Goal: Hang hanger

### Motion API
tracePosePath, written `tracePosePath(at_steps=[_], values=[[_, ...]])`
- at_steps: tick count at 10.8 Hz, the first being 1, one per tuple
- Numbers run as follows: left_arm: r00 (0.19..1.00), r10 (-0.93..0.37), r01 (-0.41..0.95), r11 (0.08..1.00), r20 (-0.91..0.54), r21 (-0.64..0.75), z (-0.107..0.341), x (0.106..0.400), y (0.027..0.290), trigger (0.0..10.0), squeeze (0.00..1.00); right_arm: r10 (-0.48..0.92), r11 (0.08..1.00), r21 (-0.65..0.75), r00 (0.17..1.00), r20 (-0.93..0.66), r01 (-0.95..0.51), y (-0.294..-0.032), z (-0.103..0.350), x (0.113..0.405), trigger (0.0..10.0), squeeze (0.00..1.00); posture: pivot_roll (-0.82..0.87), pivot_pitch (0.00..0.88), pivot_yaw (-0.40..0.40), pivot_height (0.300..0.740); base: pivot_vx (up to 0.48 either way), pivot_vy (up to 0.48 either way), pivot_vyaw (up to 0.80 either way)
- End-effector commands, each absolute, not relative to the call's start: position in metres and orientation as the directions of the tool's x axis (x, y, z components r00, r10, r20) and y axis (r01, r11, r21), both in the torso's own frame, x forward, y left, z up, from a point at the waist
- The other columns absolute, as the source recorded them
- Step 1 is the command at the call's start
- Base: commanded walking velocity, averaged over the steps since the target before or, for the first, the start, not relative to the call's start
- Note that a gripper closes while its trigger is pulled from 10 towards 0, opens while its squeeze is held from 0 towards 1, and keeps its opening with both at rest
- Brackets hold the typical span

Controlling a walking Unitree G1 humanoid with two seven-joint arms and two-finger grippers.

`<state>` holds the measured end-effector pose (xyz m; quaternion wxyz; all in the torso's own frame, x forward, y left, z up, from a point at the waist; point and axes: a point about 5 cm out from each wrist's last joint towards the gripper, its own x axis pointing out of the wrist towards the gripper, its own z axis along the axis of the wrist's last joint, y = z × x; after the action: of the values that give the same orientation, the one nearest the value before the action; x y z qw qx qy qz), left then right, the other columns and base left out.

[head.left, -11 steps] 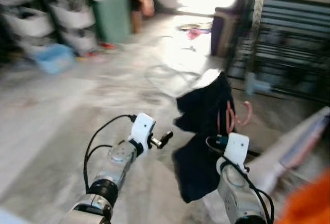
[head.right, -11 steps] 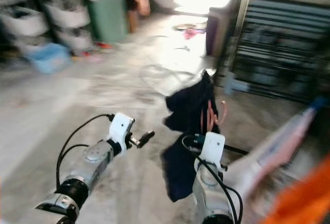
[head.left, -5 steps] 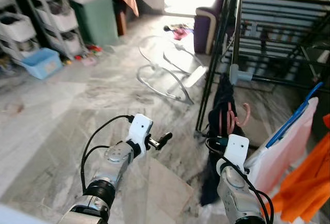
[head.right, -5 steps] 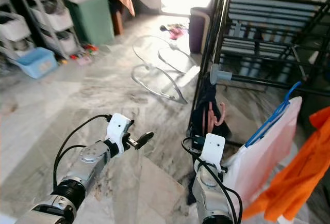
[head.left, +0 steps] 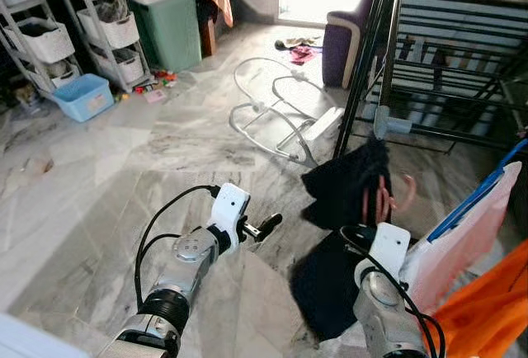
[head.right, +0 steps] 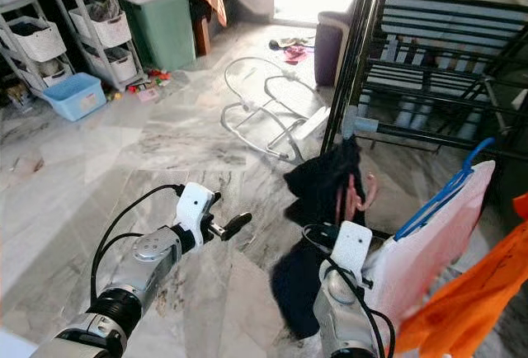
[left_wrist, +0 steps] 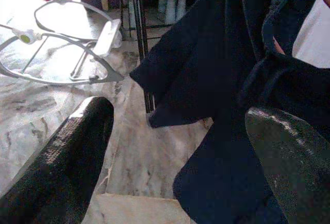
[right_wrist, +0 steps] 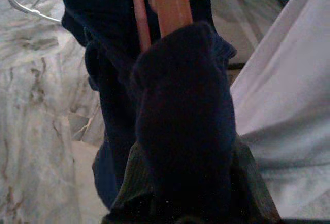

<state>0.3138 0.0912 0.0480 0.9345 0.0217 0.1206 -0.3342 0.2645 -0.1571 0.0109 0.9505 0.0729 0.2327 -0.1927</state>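
My right gripper [right_wrist: 183, 182] is shut on a pink hanger [head.left: 386, 199] that carries a dark navy garment [head.left: 342, 209]. The cloth is bunched between the fingers; the hanger's pink stem [right_wrist: 167, 2] rises between them. The garment hangs low in front of the black drying rack [head.left: 388, 36], its lower part near the marble floor. My left gripper [head.left: 268, 225] is open and empty, held out to the left of the garment, and in the left wrist view its two black fingers [left_wrist: 62, 157] stand wide apart with the navy cloth [left_wrist: 232, 79] ahead.
A white garment on a blue hanger [head.left: 466, 226] and an orange cloth [head.left: 495, 308] hang at the right. A metal bouncer frame [head.left: 272, 110] lies on the floor ahead. Shelves with baskets [head.left: 49, 36], a blue bin [head.left: 82, 96] and a green cabinet [head.left: 173, 28] line the far left.
The head view has swung and steadied. The navy garment has swung out leftwards from beside the rack leg and now billows wider. My left arm has moved a little at the same height.
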Motion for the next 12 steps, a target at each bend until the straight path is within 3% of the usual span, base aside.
tracePosePath(at_steps=[1,5,12], values=[[0.745,-0.62,0.633,0.773,-0.247,-0.033,0.0476,0.3129,0.0932,10.0,0.0,-0.321,0.913,0.083,0.83,-0.457,0.399,-0.149,0.0151,0.2663,10.0,0.0,-0.01,0.0,0.003,0.74,0.0,0.0,-0.8],[0.731,-0.633,0.647,0.762,-0.256,-0.037,0.0455,0.3108,0.0928,10.0,0.0,-0.313,0.918,0.081,0.833,-0.456,0.389,-0.1474,0.015,0.2652,10.0,0.0,-0.02,0.0,0.007,0.74,0.0,0.0,0.0],[0.714,-0.649,0.665,0.746,-0.263,-0.037,0.0432,0.3082,0.0933,10.0,0.0,-0.288,0.927,0.086,0.841,-0.457,0.365,-0.1425,0.0152,0.2682,10.0,0.0,-0.01,0.0,0.003,0.74,0.41,0.0,-0.18]])
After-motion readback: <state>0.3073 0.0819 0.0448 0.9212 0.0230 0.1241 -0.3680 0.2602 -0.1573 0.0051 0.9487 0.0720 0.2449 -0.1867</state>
